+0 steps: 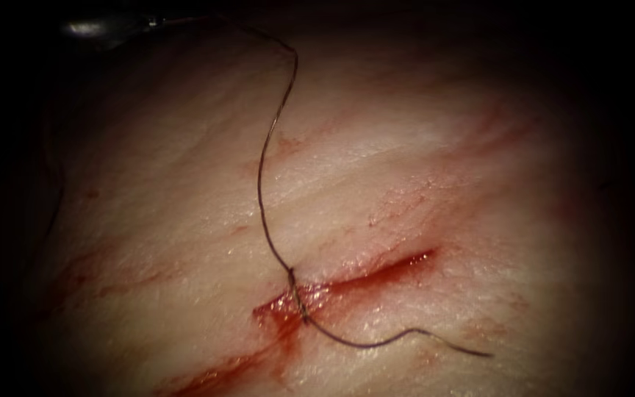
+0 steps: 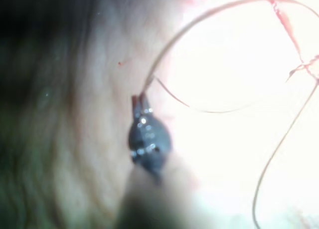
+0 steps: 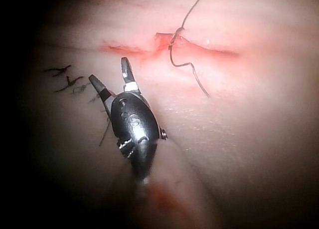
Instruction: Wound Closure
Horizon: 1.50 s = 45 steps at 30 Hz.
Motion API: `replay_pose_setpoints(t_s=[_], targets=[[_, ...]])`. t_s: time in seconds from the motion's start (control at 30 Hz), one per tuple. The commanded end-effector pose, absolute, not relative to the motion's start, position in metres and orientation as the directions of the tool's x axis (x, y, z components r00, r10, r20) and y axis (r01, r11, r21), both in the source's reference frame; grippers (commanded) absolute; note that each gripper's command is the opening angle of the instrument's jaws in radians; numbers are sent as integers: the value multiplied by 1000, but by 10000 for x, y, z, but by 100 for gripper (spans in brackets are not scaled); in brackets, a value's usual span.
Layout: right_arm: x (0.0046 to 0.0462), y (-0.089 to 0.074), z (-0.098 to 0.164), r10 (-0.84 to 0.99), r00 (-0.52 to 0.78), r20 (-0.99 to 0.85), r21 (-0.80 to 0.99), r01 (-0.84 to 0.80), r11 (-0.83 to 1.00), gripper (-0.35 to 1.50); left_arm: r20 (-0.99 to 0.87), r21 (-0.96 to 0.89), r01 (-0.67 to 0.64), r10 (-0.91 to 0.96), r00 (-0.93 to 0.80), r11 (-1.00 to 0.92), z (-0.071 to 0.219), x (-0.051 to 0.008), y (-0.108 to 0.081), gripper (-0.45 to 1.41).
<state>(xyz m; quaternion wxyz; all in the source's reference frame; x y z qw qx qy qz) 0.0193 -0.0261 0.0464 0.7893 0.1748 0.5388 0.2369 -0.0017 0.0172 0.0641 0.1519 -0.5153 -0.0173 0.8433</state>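
Dark thread (image 1: 262, 184) in left tool (image 2: 141, 103); right tool (image 3: 110, 77) agape

Ahead of the right tool's (image 3: 110, 74) spread, empty jaws lay bare tissue (image 3: 249, 119); beyond it the thread (image 3: 187, 67) crossed the cut (image 3: 209, 49).

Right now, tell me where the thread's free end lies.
In the endoscope view the thread crosses the cut, and its free end lies on the tissue, right of the cut.
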Motion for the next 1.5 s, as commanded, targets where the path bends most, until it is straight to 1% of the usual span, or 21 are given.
replay_pose_setpoints(t_s=[0.03,0.17,0.27,0.3,0.37,0.5,0.57,0.7,0.77,0.8,0.9,1.07,1.33,1.4,1.5], targets=[[206,-249,471,566,303,-766,538,-180,824,144,-865,-186,-235,272,-422,-954,643,-19,166,-45],[216,-208,485,579,292,-762,546,-191,815,144,-866,-191,-223,271,-420,-956,623,-11,136,-45],[226,-181,496,585,284,-760,563,-163,810,139,-864,-197,-219,275,-422,-956,609,-9,122,-45],[229,-173,499,588,280,-759,570,-150,808,134,-865,-194,-219,272,-421,-956,603,-9,117,-45],[237,-152,509,583,277,-764,571,-132,811,132,-868,-200,-217,276,-413,-955,593,-10,110,-45],[255,-106,539,577,314,-754,576,-105,810,132,-888,-213,-218,281,-363,-953,568,-17,93,-45],[262,-90,562,567,329,-755,577,-76,813,129,-894,-220,-210,283,-347,-953,558,-24,85,-45],[264,-81,584,551,361,-752,574,-51,817,129,-895,-223,-208,285,-343,-952,551,-30,81,-45],[264,-79,600,536,378,-755,573,-17,819,125,-897,-224,-210,285,-336,-952,548,-33,79,-45],[265,-80,614,518,403,-755,572,20,820,119,-900,-225,-213,287,-327,-951,544,-36,78,-45],[273,-84,637,483,443,-756,567,75,820,115,-908,-225,-220,286,-306,-949,535,-42,72,-45],[286,-69,674,450,455,-769,550,111,828,110,-918,-274,-204,319,-235,-940,519,-58,38,-45],[293,-48,707,436,438,-786,531,118,839,108,-922,-313,-165,341,-185,-935,503,-75,-13,-45],[293,-37,715,430,393,-813,518,150,842,107,-923,-326,-144,347,-167,-934,501,-84,-32,-45],[294,-33,717,426,374,-824,512,170,842,107,-922,-336,-130,354,-156,-933,503,-89,-42,-45]])
